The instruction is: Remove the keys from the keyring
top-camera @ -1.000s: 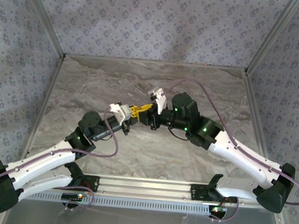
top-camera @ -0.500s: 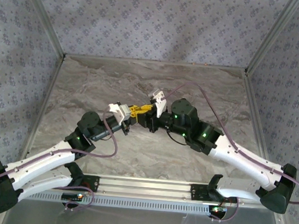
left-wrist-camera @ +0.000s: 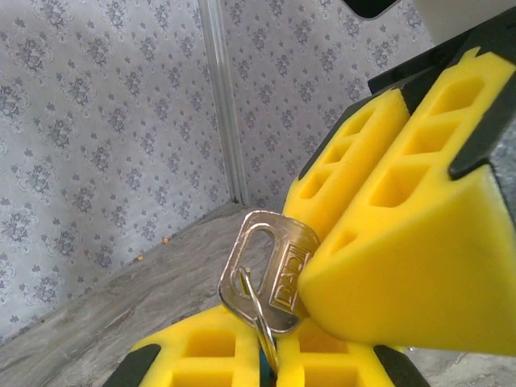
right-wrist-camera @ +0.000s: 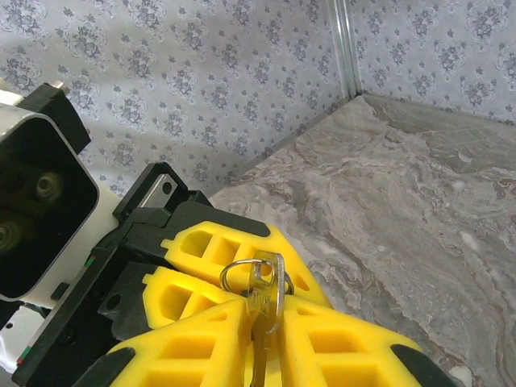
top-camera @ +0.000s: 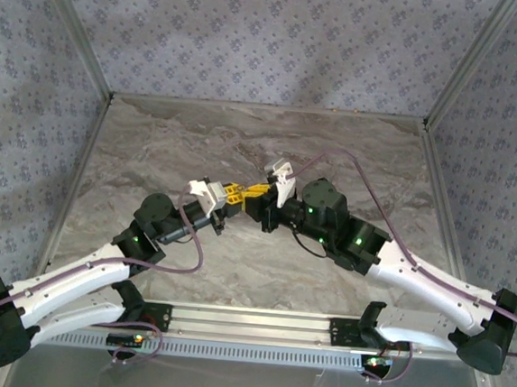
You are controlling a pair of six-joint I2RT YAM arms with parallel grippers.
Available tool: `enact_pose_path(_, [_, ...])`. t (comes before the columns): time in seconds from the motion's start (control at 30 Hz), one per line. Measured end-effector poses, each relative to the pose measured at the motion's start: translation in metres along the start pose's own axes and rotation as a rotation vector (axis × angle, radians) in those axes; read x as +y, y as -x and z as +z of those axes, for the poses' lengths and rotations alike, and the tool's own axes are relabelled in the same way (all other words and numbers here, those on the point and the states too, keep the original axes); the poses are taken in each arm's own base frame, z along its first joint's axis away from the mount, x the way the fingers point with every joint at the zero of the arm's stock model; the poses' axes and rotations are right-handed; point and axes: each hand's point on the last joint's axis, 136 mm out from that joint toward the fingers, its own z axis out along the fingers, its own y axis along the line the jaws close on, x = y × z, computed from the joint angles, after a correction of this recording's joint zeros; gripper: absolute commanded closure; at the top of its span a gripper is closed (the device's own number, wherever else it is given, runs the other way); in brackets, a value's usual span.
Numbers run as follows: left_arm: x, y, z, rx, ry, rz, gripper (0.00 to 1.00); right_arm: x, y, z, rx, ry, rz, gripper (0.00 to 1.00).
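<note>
- The left tool (left-wrist-camera: pixel 268 347) was squeezed shut on the ring (left-wrist-camera: pixel 258 313), with a little blue bit (left-wrist-camera: pixel 264 364) tucked down between its yellow fingers.
- The right tool (right-wrist-camera: pixel 264 310) was part open around the key (left-wrist-camera: pixel 274 270). Its fingers were around one end of the silver key, and the other end poked out.
- The two tools met tip to tip in the air, above the middle of the table (right-wrist-camera: pixel 419 185) and well away from the walls.
- The key sat right between both tools, and the ring ran through it.
- So the grabbing part was not done yet: one tool had the ring and the other had yet to close on the key.
- The hard part looked left to do. The key had not come off the ring yet, and I could not see the ring's wire pulled open anywhere.
- I could see one key for sure. If more keys hung lower down, the yellow fingers hid them, so I could not tell how many were left.
- No key looked free of the ring, so I guessed the job was nearer its start than its end.
- The key probably needed to slide round the ring's coil until it slipped out.
</note>
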Motion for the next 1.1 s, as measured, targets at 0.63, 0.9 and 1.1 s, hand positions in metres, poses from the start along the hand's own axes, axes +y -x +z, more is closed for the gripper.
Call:
enact_pose_path(0.63, [0.004,-0.003,0.003,0.010,0.039,0.024,1.00,-0.001,0.001,0.004,-0.041,-0.005,0.030,1.00])
enact_pose_path(0.9, [0.003,-0.006,0.003,0.027,0.045,0.040,1.00,0.000,-0.001,0.002,-0.061,-0.073,-0.053,1.00])
enact_pose_path(1.1, [0.002,-0.007,0.005,0.031,0.045,0.054,1.00,0.009,-0.003,-0.001,0.030,-0.058,-0.081,0.91])
